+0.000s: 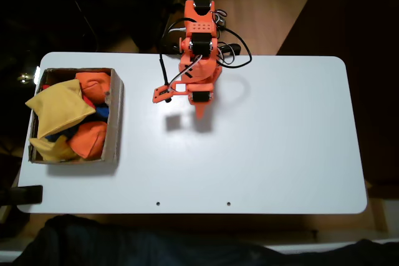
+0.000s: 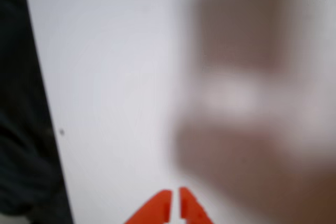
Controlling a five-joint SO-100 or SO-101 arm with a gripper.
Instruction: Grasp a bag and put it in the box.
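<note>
1. The bag (image 1: 59,105), a mustard-yellow square of soft cloth, lies on top of the heap inside the box (image 1: 115,116) at the left end of the desk (image 1: 280,154) in the fixed view, one corner draped over the box's left wall.
2. Orange bags (image 1: 89,138) and a second yellow bag (image 1: 53,149) sit under and beside it, so the box looks full.
3. The tool (image 2: 175,203) shows in the wrist view as two orange tips pressed nearly together, with only a thin slit between them and nothing pinched.
4. In the fixed view the arm (image 1: 198,60) is folded near the desk's far edge, the tool (image 1: 201,111) pointing down above bare desk.
5. The bag is well apart from the tool, off to the left in the fixed view, with open desk between them.
6. Judging by this, the bag seems already delivered and the arm appears to be at rest; no loose bag lies on the desk.
7. If another grasp is called for, a good one would spread the tips wide first, come straight down over the bag's middle, and pinch a fold of cloth rather than a corner, since soft filling shifts and slips.
8. The overhanging corner could slide out if the box is bumped.
</note>
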